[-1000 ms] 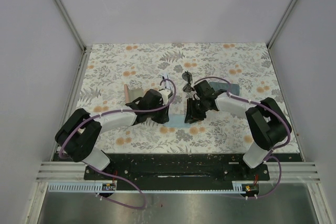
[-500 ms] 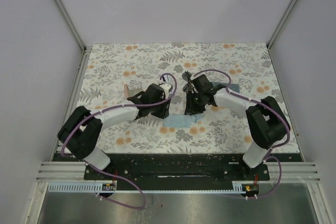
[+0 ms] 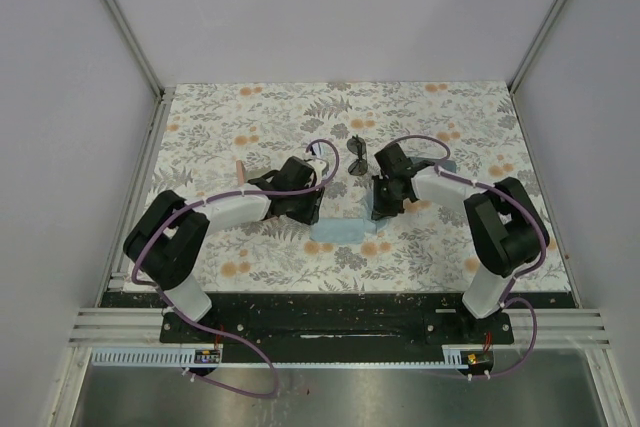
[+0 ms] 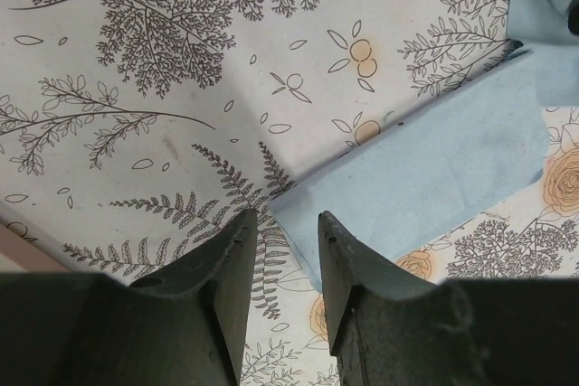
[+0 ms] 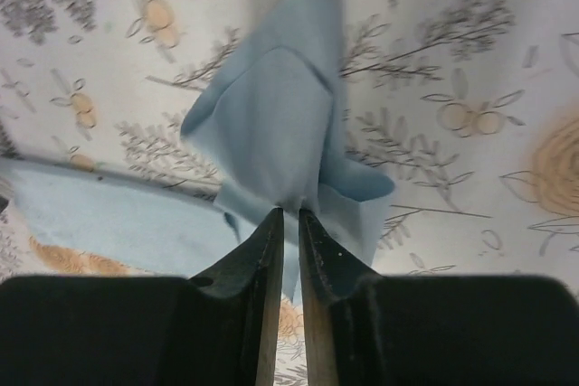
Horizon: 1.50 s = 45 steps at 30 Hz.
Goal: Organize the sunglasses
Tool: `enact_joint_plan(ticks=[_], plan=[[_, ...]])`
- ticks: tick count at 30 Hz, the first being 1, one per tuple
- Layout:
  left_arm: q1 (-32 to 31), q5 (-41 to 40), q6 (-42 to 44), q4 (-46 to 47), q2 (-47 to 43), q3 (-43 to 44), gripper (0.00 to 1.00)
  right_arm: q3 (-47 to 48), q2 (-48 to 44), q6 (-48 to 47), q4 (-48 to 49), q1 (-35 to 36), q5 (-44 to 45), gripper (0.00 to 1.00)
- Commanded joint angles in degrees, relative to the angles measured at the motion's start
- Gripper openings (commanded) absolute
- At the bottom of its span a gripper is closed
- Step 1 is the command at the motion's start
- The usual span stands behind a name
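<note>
While the right fingers (image 5: 262, 259) are pressed almost together, they clamp a fold of the bunched cloth (image 5: 280, 106). The cloth is light blue and rises in a peak past the tips, w/ its lower edges on the floral tabletop (image 5: 470, 61). The left fingers (image 4: 226, 268) stand apart w/ a moderate gap and hold nothing. Btwn them are only bare tabletop & the near corner of the flat cloth (image 4: 425, 169). One tip overlaps that corner in the wrist view; whether it touches can't be told. From above, both sets of fingers point down near mid-tabletop, L & R of the light blue patch.

Containers: the pink case (image 3: 243, 169) sits by the left arm, mostly hidden behind it. The grey-blue case (image 3: 447, 163) lies behind the right arm, also partly covered. Neither shows its inside, so open or shut, and any contents, can't be told.

The dark sunglasses (image 3: 357, 154) lie on the tabletop btwn the two wrists, on the far side. They are apart from both sets of fingers & outside both cases. A small white item (image 3: 315, 151) just behind the left wrist looks like the white-framed pair, but it is too small to be sure.

Count:
- 1 dark pair for certain, plus 1 probable white pair.
- 2 cases.
- 2 light blue cloth pieces, 1 bunched & 1 flat; whether they're separate cloths isn't clear.
</note>
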Motion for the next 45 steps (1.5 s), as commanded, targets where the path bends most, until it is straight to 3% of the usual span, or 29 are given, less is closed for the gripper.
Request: enact_joint_plan(ticks=[1, 7, 10, 15, 22, 30, 45], plan=[[0.44, 1.68, 1.03, 1.61, -0.14, 2.16, 0.37, -1.08, 1.52, 1.38, 0.53, -3.69, 0.82, 0.2], [0.71, 2.56, 1.65, 1.0, 0.03, 3.56, 0.37, -1.87, 1.88, 2.27, 0.89, -11.78, -1.47, 0.19], [0.89, 2.91, 2.09, 0.47, 0.47, 4.36, 0.38, -1.35, -1.19, 1.57, 0.19, -12.32, 0.72, 0.29], [1.41, 4.23, 2.53, 0.12, 1.7, 5.32, 0.37, -0.21, -5.15, -2.47, 0.1, -12.05, -4.53, 0.36], [1.76, 4.76, 3.23, -0.15, 2.93, 5.85, 0.36, 0.32, -7.7, -6.08, 0.1, -8.28, -7.17, 0.39], [1.94, 5.11, 3.94, 0.03, 2.58, 4.89, 0.35, 2.43, -2.88, -7.93, 0.89, -1.16, -9.12, 0.4], [2.64, 5.02, 3.32, 0.12, 2.32, 4.27, 0.31, 4.89, 4.16, -9.16, 1.94, 1.22, -10.08, 0.38]])
